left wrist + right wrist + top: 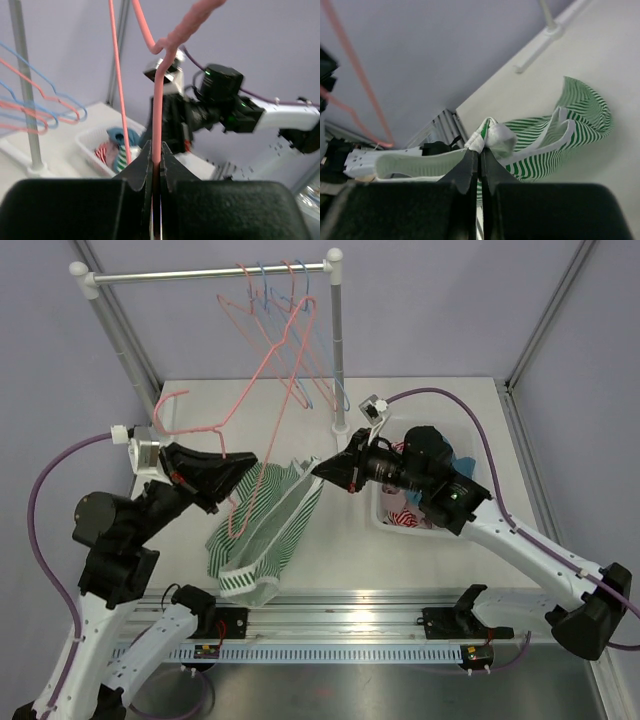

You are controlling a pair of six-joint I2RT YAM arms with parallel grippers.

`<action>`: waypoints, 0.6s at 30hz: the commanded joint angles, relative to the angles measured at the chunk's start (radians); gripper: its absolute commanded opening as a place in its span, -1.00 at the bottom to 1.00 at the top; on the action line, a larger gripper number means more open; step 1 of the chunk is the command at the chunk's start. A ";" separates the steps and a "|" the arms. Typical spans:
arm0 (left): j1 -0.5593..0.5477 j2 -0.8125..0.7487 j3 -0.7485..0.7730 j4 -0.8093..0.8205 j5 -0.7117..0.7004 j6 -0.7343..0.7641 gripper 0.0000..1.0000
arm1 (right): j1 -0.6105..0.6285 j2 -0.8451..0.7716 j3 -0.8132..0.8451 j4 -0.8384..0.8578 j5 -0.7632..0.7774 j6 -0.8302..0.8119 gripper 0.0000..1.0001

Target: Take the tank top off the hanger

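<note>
A green-and-white striped tank top point(262, 530) hangs and drapes onto the table, off the pink wire hanger point(262, 375). My left gripper point(248, 466) is shut on the hanger's wire point(157, 125), holding it tilted above the table. My right gripper point(318, 469) is shut on the tank top's white-edged strap point(492, 137) and holds it up to the right of the hanger. The rest of the top point(570, 135) trails down to the table below.
A clothes rail point(215, 275) with several pink and blue hangers point(290, 300) stands at the back; its post point(338, 350) rises behind my right gripper. A white basket point(405, 512) of clothes sits under the right arm, also in the left wrist view point(107, 147).
</note>
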 commanded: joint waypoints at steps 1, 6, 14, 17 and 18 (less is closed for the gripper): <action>-0.005 0.092 0.063 0.274 -0.105 0.029 -0.98 | 0.077 -0.036 0.118 -0.121 -0.023 -0.108 -1.00; -0.005 0.100 0.150 0.144 -0.312 0.121 -1.00 | 0.157 -0.033 0.142 -0.215 0.143 -0.187 -1.00; -0.005 0.093 0.230 -0.323 -0.705 0.155 -1.00 | 0.335 0.051 0.234 -0.339 0.494 -0.274 -1.00; -0.003 0.080 0.212 -0.410 -0.742 0.141 -1.00 | 0.365 0.159 0.253 -0.357 0.586 -0.239 -1.00; -0.003 0.083 0.203 -0.430 -0.751 0.130 -1.00 | 0.378 0.192 0.268 -0.367 0.623 -0.214 -1.00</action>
